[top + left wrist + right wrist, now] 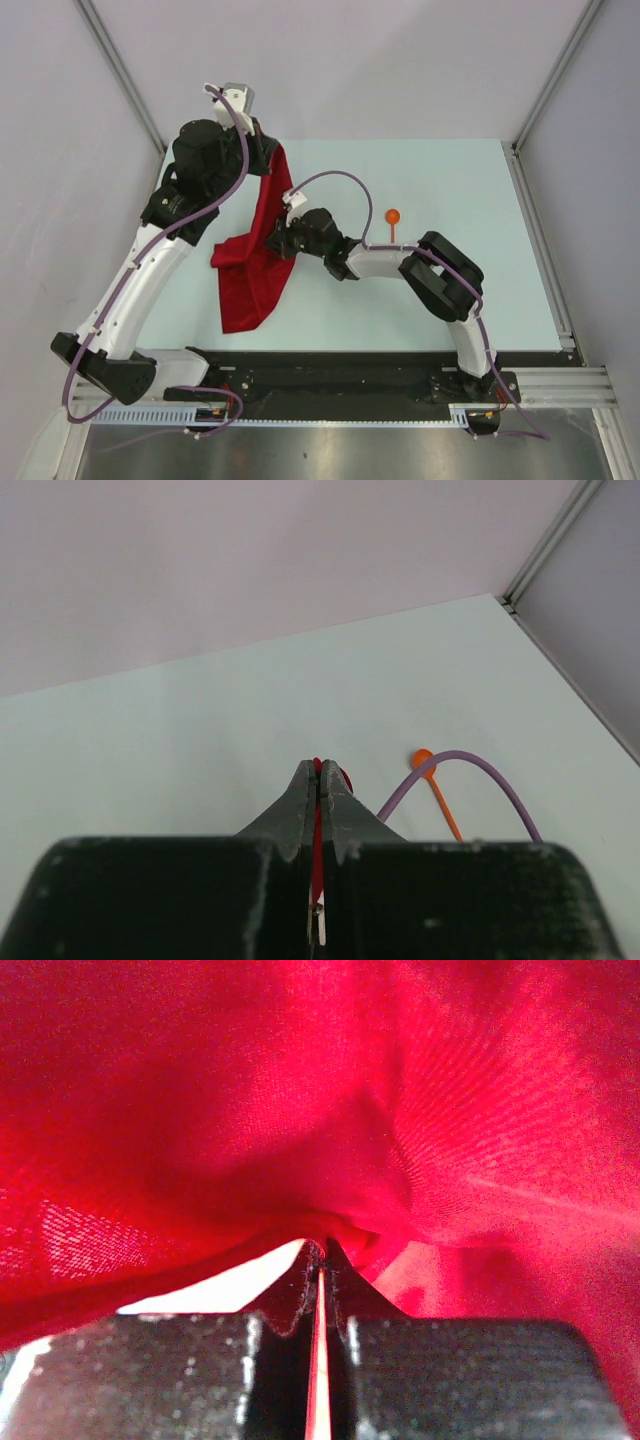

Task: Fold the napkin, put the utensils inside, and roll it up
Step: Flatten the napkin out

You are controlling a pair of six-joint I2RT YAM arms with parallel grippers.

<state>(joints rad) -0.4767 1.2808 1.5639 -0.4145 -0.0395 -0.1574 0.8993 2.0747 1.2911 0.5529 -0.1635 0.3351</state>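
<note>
Black bases of your two arms sit side by side at the near edge of the bench (pixel 450 300), each arm trailing one purple cable (pixel 330 178).

Just beyond them is the one napkin (pixel 255 270), bright red and rumpled. Its near end droops toward the bench on the left side, and the rest runs as a narrowing strip away from you toward the far edge, left of its middle.

Your right claw (pixel 280 240) reaches in from the right and meets that strip about halfway along its right edge. In the right wrist view the claw (pixel 320 1252) is pressed together on a fold of the napkin (pixel 300 1110), and cloth fills nearly the whole view.

Right of that claw, apart from the napkin, lies the one orange spoon (pixel 392 225). It is flat on the bench with its bowl pointing away from you and its handle toward the right arm.

Farthest out, your left claw (pixel 270 160) pinches the far end of the napkin. In the left wrist view its fingers (pixel 300 805) are closed on a thin red sliver of cloth (pixel 317 850). Beyond them the spoon (pixel 438 795) lies on the pale bench (pixel 200 740), partly crossed by a purple cable loop (pixel 470 765).
</note>
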